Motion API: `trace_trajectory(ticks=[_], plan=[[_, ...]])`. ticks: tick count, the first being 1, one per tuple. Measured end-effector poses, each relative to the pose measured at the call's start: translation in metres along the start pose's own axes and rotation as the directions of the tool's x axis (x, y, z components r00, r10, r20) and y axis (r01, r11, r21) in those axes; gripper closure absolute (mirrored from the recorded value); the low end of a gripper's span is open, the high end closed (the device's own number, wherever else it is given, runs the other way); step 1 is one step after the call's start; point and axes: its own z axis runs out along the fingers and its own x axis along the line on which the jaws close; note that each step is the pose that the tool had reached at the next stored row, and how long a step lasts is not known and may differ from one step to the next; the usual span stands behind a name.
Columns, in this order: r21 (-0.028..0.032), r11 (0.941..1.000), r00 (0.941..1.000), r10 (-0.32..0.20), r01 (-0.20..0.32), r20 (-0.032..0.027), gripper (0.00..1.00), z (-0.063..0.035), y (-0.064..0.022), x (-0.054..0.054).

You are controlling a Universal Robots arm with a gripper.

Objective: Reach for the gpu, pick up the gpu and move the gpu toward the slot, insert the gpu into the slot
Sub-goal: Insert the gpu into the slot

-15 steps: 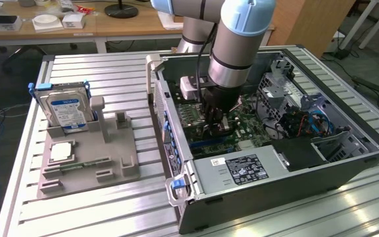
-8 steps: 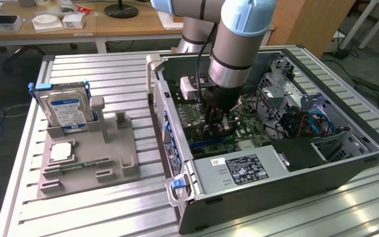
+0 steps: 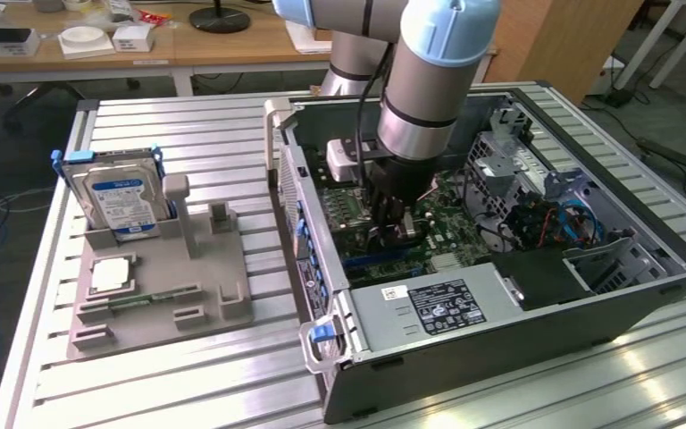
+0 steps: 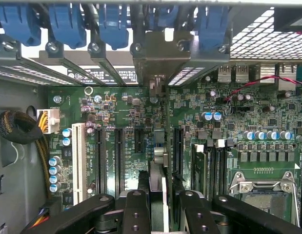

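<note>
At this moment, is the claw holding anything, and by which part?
Yes. The claw is shut on the gpu, gripping its upper edge. The card stands edge-on between the fingers, over the motherboard inside the open computer case.

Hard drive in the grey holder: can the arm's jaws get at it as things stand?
Probably not: the jaws are deep in the computer case, shut on the gpu, and the hard drive stands outside its wall.

Looks like a robotics lab or workshop to me; ribbed aluminium table (image 3: 176, 116) with an opened computer case (image 3: 557, 313) on it, grey parts fixture (image 3: 158, 295) at 9 o'clock from that. Wooden desk (image 3: 200, 49) with clutter toward 12; cables on the floor.
</note>
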Motion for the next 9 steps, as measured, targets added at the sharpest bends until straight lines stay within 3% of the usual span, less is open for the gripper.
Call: trace_trajectory(ticks=[9], plan=[[0.001,1.0,1.0,0.0,0.0,-0.0003,0.72,0.0005,0.0,0.0017]])
